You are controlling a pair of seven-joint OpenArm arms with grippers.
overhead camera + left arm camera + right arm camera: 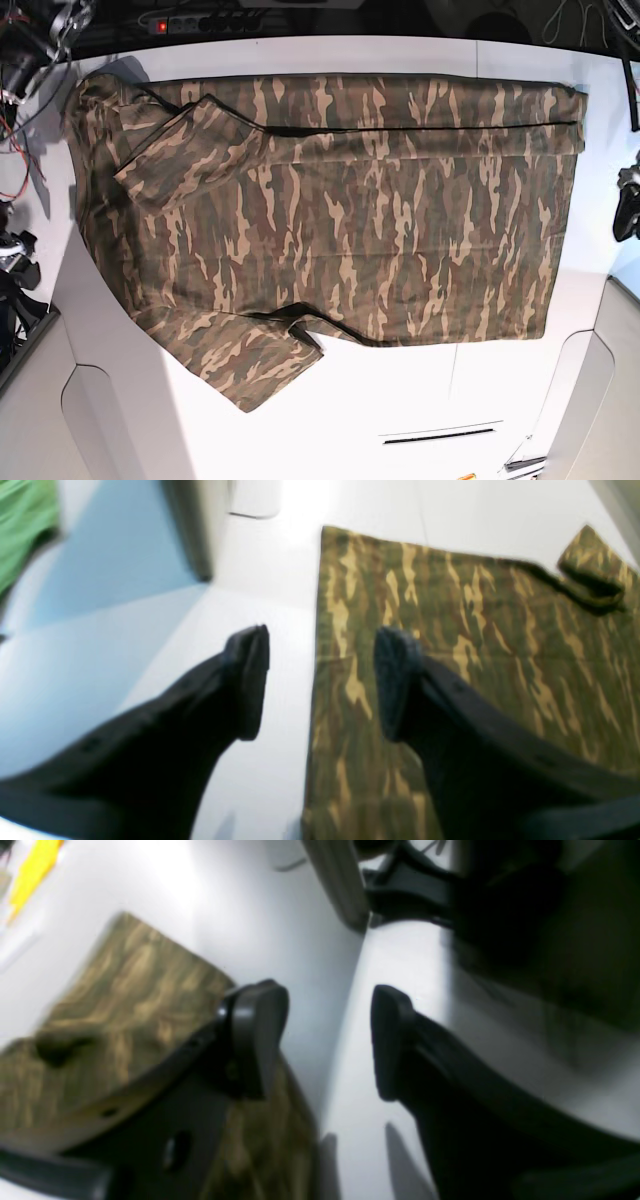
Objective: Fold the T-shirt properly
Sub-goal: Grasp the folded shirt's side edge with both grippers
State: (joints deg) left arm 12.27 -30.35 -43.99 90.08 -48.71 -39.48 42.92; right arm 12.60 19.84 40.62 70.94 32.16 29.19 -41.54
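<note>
The camouflage T-shirt (pixel 380 210) lies spread on the white table (pixel 400 400). Its far long edge is folded inward. One sleeve (pixel 185 150) is folded onto the body and the other sleeve (pixel 255 360) sticks out at the near left. The collar is not visible. My left gripper (pixel 322 680) is open and empty above the shirt's straight edge (pixel 320 630), with one finger (pixel 400 680) over cloth and the other over bare table. My right gripper (pixel 325 1040) is open and empty beside the shirt (pixel 125 990), near the table's edge.
A robot arm with cables shows over the table's left side. A dark arm part (pixel 628 205) shows at the right edge. Something green (pixel 25 525) and something yellow (pixel 30 870) lie off the table.
</note>
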